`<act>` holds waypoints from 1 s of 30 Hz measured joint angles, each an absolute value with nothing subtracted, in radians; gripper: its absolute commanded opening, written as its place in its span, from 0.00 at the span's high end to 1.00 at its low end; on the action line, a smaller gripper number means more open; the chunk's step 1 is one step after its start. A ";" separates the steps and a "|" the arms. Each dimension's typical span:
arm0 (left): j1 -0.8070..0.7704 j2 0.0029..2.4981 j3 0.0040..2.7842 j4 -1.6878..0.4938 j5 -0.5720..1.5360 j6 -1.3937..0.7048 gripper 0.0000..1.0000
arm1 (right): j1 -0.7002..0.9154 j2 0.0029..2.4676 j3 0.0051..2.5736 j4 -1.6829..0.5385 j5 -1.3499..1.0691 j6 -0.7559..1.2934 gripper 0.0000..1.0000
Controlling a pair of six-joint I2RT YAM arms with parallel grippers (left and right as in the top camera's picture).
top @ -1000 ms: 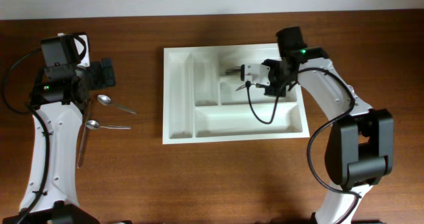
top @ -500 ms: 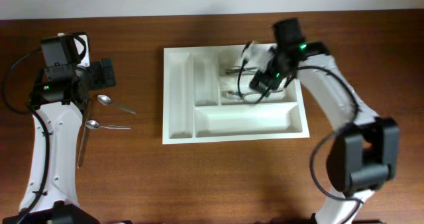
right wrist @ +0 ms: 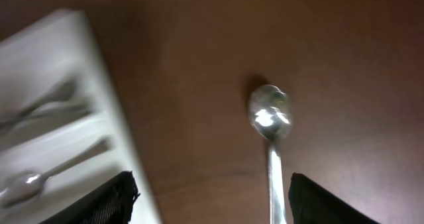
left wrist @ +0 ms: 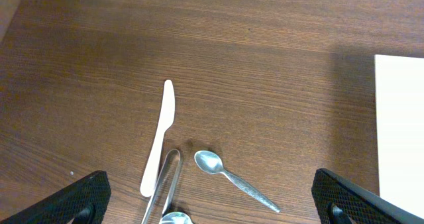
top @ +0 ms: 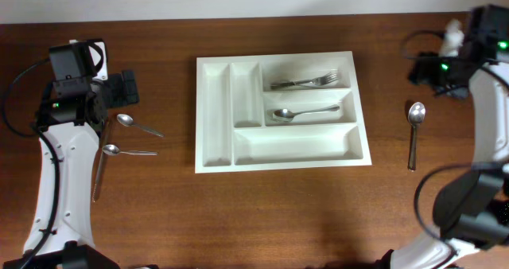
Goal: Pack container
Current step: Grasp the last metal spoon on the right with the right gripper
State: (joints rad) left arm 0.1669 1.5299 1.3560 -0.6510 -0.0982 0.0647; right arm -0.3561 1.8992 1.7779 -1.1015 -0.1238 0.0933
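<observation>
**Right pincer withdrawn from the tray to the table's 2 o'clock side**

Since half a second ago, the right pincer (right wrist: 211,201) has been carried off the large white rectangular plastic cutlery tray (top: 215,153) and out to the table's 2 o'clock side. Its jaws are seen spread wide, with nothing held. Beneath it, on the brown wooden table (top: 278,213), a large silver metal spoon (right wrist: 268,114) is laid. In the overhead view its bowl points toward 12 o'clock, and it is well apart from the tray's right rim.

The tray is set at the table's centre. Silver metal forks (top: 306,83) are laid in its top crosswise compartment, tines toward 3 o'clock. A silver metal teaspoon (top: 306,111) is laid in the middle crosswise compartment, bowl toward 9 o'clock.

At 9 o'clock the left pincer (left wrist: 212,207) is held where it was, jaws spread wide and empty. Below it a small silver spoon (top: 137,125), a second small spoon (top: 127,150) and a white plastic knife (left wrist: 159,134) are laid near one another on the wood.
</observation>
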 measured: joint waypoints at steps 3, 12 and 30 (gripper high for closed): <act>0.167 1.530 1.356 -0.651 -0.098 0.065 0.01 | -0.408 1.986 1.776 -1.115 -0.109 0.141 0.24; 0.167 1.530 1.356 -0.651 -0.098 0.065 0.01 | -0.417 2.192 1.774 -1.122 -0.070 0.109 0.36; 0.167 1.530 1.356 -0.651 -0.098 0.065 0.01 | -0.416 2.225 1.663 -1.047 -0.028 0.076 0.96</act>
